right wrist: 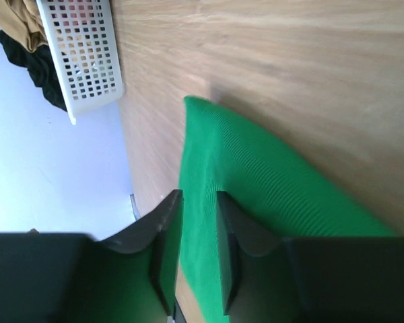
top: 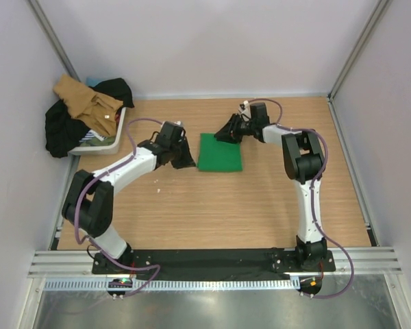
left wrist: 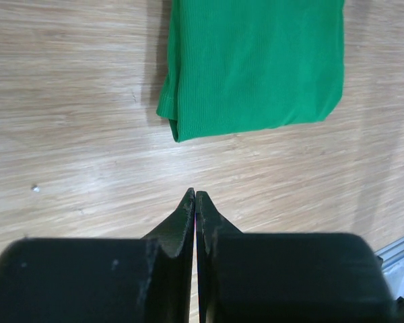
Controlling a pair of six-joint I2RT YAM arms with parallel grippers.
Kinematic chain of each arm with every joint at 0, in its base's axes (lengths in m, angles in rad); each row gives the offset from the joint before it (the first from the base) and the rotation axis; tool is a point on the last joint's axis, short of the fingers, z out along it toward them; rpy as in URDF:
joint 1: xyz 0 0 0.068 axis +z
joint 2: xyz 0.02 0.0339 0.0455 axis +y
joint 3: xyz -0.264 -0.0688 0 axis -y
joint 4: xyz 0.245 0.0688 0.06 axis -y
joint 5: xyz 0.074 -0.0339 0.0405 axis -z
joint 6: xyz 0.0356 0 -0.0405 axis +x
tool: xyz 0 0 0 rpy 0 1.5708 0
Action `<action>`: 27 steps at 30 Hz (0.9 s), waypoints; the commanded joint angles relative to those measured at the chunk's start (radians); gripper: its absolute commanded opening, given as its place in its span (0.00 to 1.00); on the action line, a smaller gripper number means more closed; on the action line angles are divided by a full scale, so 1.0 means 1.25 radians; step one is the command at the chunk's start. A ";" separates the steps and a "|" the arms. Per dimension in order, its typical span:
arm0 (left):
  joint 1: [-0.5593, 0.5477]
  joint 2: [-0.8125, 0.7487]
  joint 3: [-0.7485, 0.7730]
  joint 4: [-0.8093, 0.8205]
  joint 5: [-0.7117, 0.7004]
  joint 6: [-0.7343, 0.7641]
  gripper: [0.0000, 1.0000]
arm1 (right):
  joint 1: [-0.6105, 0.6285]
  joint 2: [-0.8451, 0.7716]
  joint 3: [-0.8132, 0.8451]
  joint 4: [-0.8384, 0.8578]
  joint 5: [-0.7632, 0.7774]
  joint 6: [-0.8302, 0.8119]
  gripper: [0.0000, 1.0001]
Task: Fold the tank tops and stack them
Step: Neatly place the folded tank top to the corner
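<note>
Wooden table (top: 226, 205), squarely folded green top (top: 219, 152)

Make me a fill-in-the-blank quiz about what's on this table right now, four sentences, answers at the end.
1. The folded top on the table is ____.
2. The tan top lies in the white ____.
3. The left gripper is ____, beside the folded top and not touching it.
4. The right gripper is ____ at that top's edge.
Answers: green; basket; shut; open.
</note>
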 commanded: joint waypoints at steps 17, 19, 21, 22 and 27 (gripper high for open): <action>0.004 -0.290 -0.136 -0.078 -0.151 0.052 0.02 | 0.022 -0.414 -0.218 -0.458 0.529 -0.340 0.45; 0.004 -0.311 -0.144 -0.083 -0.154 0.054 0.02 | 0.023 -0.407 -0.231 -0.456 0.524 -0.345 0.47; 0.004 -0.329 -0.162 -0.086 -0.176 0.053 0.01 | 0.023 -0.399 -0.238 -0.446 0.518 -0.344 0.50; 0.006 -0.356 -0.170 -0.076 -0.188 0.045 0.01 | 0.022 -0.396 -0.243 -0.442 0.516 -0.340 0.51; 0.027 -0.435 -0.225 -0.062 -0.234 0.016 0.00 | 0.023 -0.366 -0.253 -0.397 0.458 -0.319 0.48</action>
